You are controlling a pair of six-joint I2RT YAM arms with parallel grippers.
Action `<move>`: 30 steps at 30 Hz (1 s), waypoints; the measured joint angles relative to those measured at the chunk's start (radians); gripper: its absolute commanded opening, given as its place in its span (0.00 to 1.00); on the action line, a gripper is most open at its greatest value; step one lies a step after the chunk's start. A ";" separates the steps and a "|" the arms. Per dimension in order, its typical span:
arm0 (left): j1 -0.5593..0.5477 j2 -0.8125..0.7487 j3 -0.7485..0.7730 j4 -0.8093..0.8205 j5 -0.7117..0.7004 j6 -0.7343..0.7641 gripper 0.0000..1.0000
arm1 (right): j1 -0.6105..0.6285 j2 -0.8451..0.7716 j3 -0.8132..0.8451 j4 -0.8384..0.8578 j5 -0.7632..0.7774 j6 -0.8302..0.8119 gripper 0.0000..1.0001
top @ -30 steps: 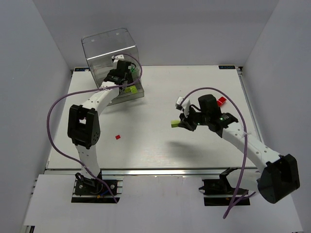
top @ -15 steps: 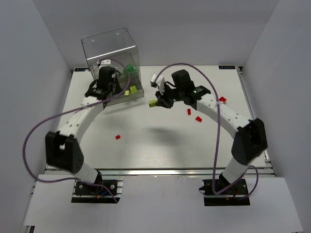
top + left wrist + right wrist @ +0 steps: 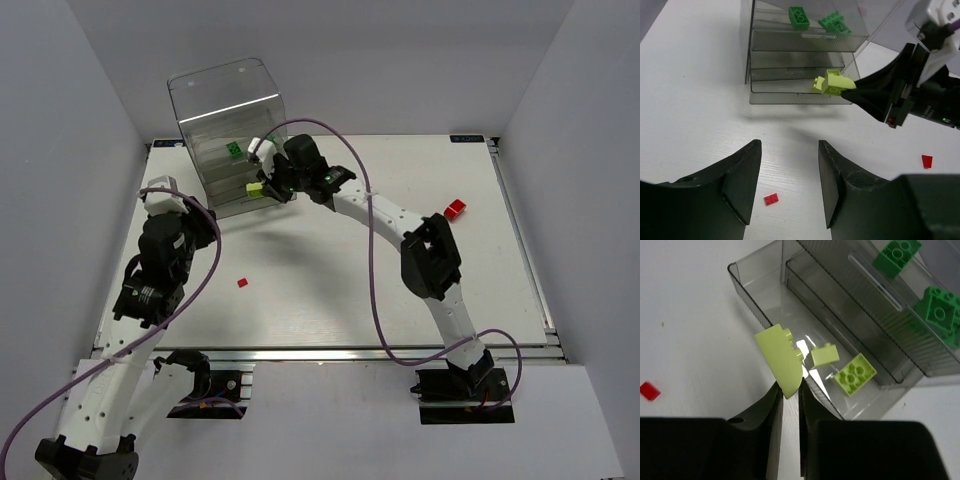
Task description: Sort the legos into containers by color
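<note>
The right hand [image 3: 790, 392] is pinching a pale yellow-green curved brick [image 3: 779, 357], now carried to the eleven-o'clock cabinet [image 3: 225, 110]; the left hand [image 3: 789, 150], withdrawn, is gaping empty.

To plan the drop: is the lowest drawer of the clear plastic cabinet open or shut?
Open. The lowest drawer juts out beyond the tiers above it, and two pale yellow-green studded bricks lie uncovered inside.

White table [image 3: 330, 290]; grey walls [image 3: 60, 120] enclose it.

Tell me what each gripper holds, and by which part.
The right gripper pinches a yellow-green brick by its narrow end; the left gripper is open, holding nothing.
</note>
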 measured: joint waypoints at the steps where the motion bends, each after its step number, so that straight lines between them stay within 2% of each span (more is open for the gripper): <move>1: 0.000 -0.011 -0.005 -0.007 -0.005 0.002 0.60 | 0.008 0.026 0.021 0.018 0.011 0.005 0.00; 12: 0.000 -0.098 -0.076 -0.120 0.011 -0.049 0.60 | 0.078 0.204 0.170 0.184 0.192 0.015 0.00; 13: 0.000 -0.109 -0.078 -0.130 0.017 -0.060 0.60 | 0.078 0.214 0.180 0.197 0.203 0.013 0.17; 15: 0.000 -0.136 -0.088 -0.139 0.025 -0.080 0.60 | 0.077 0.230 0.191 0.217 0.218 0.010 0.29; 16: 0.000 -0.145 -0.093 -0.143 0.031 -0.090 0.60 | 0.077 0.233 0.194 0.222 0.223 0.012 0.47; 19: 0.000 -0.158 -0.113 -0.149 0.046 -0.118 0.60 | 0.072 0.248 0.194 0.240 0.235 0.007 0.59; 22: 0.000 -0.159 -0.130 -0.159 0.063 -0.145 0.60 | 0.069 0.251 0.194 0.242 0.238 0.006 0.61; 24: 0.000 -0.160 -0.147 -0.160 0.076 -0.163 0.59 | 0.066 0.251 0.194 0.250 0.239 0.006 0.60; 25: 0.000 -0.160 -0.158 -0.156 0.085 -0.173 0.56 | 0.066 0.251 0.194 0.252 0.239 0.007 0.52; 26: 0.000 -0.160 -0.171 -0.153 0.095 -0.182 0.45 | 0.064 0.251 0.193 0.255 0.241 0.008 0.46; 27: 0.000 -0.157 -0.183 -0.151 0.105 -0.194 0.39 | 0.063 0.247 0.186 0.260 0.243 0.010 0.40; 28: 0.000 -0.151 -0.193 -0.149 0.112 -0.204 0.31 | 0.058 0.232 0.161 0.264 0.248 0.019 0.22; 30: 0.000 -0.132 -0.208 -0.127 0.135 -0.222 0.13 | 0.055 0.180 0.087 0.262 0.251 0.038 0.02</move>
